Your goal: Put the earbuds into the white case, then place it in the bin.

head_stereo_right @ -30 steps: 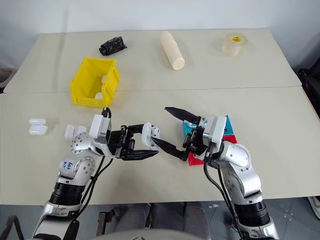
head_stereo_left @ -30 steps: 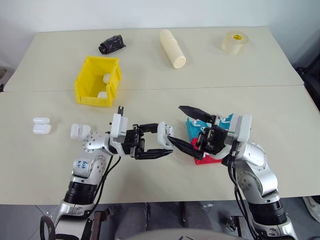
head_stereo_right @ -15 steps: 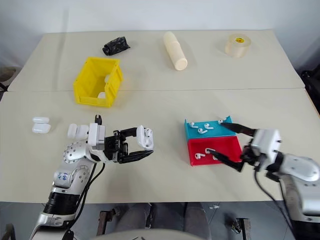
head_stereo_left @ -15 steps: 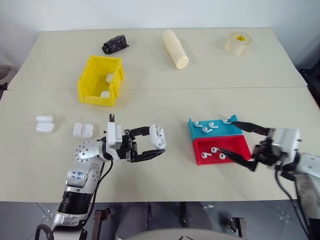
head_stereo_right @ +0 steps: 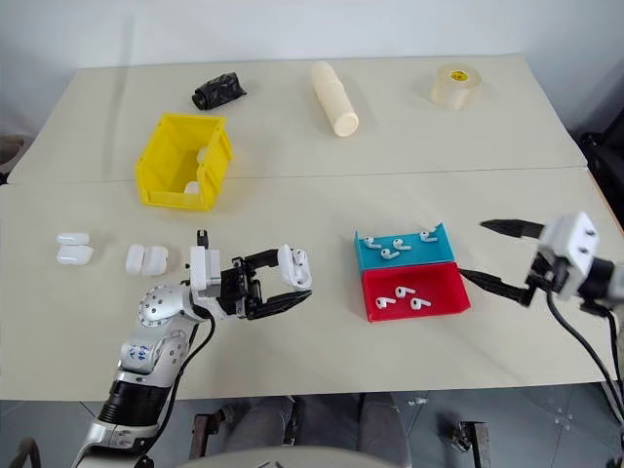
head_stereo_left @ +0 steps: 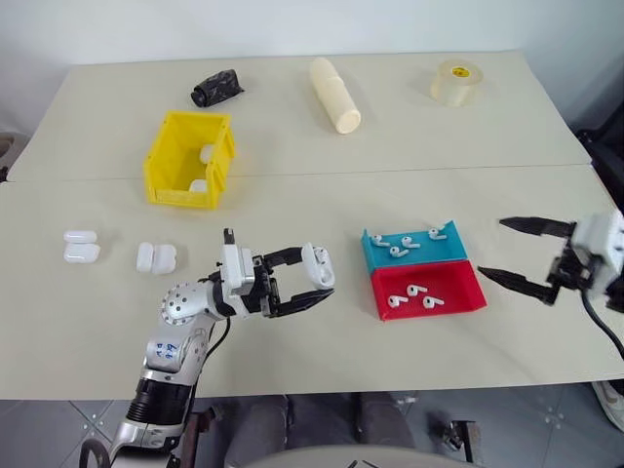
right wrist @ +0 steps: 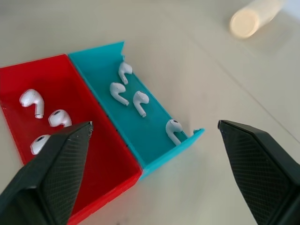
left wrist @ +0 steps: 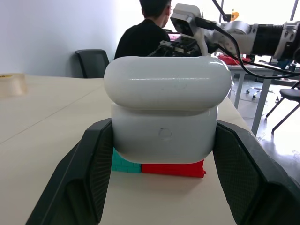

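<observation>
While my left gripper (head_stereo_left: pixel 314 281) clamps the white case (head_stereo_left: pixel 317 265) level above the table, lid hinged up to receive earbuds (head_stereo_left: pixel 409 294), my right gripper (head_stereo_left: pixel 517 255) hangs wide open and empty beside the red tray (head_stereo_left: pixel 473 298). Bare tabletop lies open toward the yellow bin (head_stereo_left: pixel 166 175).

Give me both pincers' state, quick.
Left pincer: closed on a white case.
Right pincer: open, holding nothing.
</observation>
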